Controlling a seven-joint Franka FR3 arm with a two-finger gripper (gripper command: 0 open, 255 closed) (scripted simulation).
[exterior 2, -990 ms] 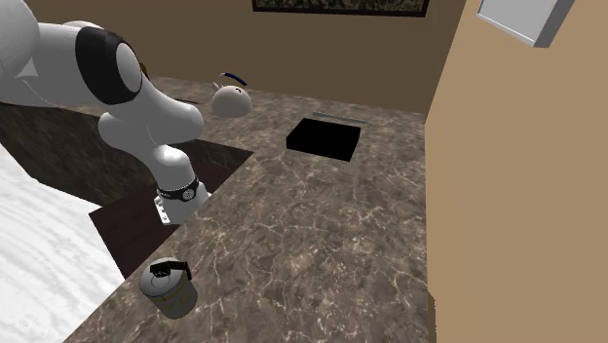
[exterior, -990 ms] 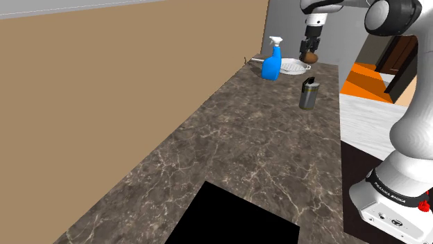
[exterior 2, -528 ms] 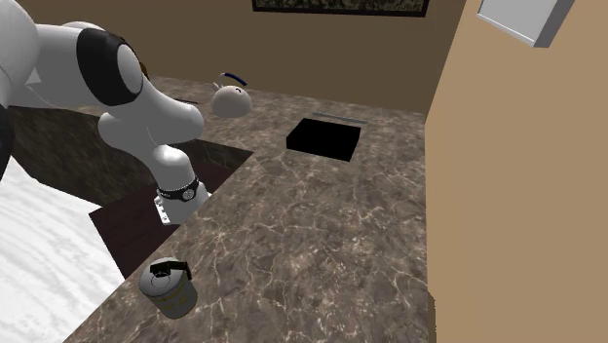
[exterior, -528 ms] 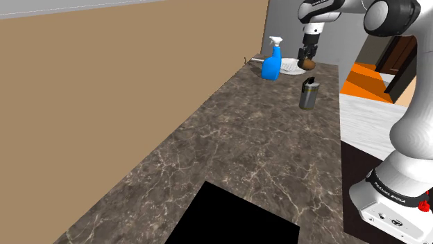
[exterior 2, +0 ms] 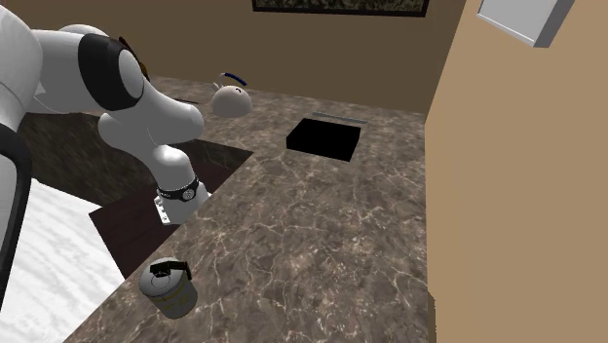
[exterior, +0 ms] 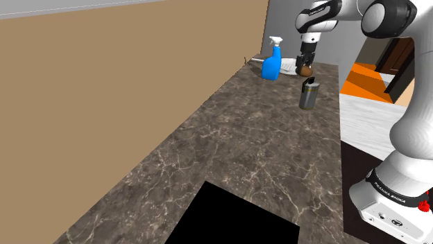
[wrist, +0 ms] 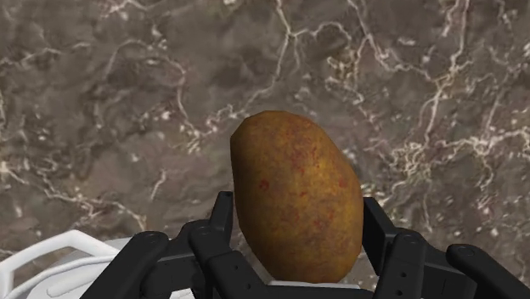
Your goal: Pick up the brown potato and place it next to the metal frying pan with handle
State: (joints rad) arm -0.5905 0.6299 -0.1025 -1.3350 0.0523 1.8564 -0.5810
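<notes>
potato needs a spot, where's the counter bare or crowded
Free: marble counter from the grey black-lidded canister to the black rectangular area, along the tan wall. Crowded: far end, with blue spray bottle, white frying pan and black gripper clasping the brown potato.

hand [wrist: 297, 242] clasping potato [wrist: 294, 206], marble counter [wrist: 127, 110]

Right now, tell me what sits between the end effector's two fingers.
The brown potato, clasped by the end effector, as the wrist view shows. Beyond it lies marbled countertop, with the white pan close beside one finger.
</notes>
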